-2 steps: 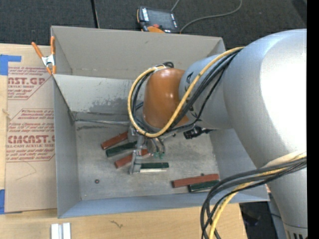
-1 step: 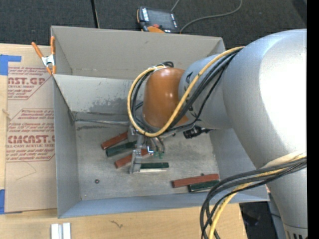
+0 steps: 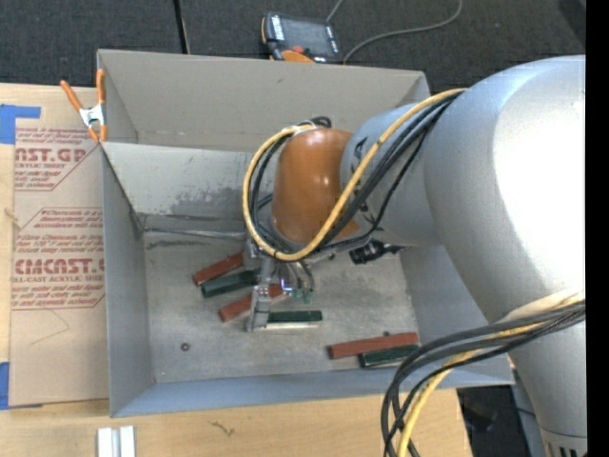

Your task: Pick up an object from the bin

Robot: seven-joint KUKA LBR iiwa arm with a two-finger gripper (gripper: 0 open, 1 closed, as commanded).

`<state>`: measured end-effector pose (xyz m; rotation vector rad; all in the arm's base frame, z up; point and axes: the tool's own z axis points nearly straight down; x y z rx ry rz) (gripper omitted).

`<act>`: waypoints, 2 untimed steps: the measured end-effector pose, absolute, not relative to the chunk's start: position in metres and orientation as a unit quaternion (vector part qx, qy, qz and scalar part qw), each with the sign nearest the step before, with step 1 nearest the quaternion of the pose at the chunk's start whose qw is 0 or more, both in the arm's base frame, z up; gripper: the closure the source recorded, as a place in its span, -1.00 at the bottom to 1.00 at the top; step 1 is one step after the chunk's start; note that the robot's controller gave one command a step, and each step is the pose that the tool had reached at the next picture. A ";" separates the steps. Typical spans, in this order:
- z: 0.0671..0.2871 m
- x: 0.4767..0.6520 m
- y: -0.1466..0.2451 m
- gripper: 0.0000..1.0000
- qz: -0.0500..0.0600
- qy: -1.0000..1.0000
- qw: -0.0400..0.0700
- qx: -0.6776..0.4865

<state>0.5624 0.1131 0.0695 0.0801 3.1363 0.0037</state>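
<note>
Dk grey carpet floor (image 3: 76, 8), bkgd.

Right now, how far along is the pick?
Done: the end effector is down among the middle red and green bars. In hand: no bar visibly gripped. Left: grasping and lifting one; the bars look flat on the bin floor.

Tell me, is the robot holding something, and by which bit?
Can't tell. The gripper is low among a red bar and a green bar in the middle of the bin; no hold on either shows.
</note>
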 end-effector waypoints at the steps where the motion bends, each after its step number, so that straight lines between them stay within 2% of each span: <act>1: 0.070 0.563 0.114 -1.00 0.001 1.000 0.002 0.026; 2: 0.073 0.567 0.114 1.00 0.002 1.000 0.008 0.026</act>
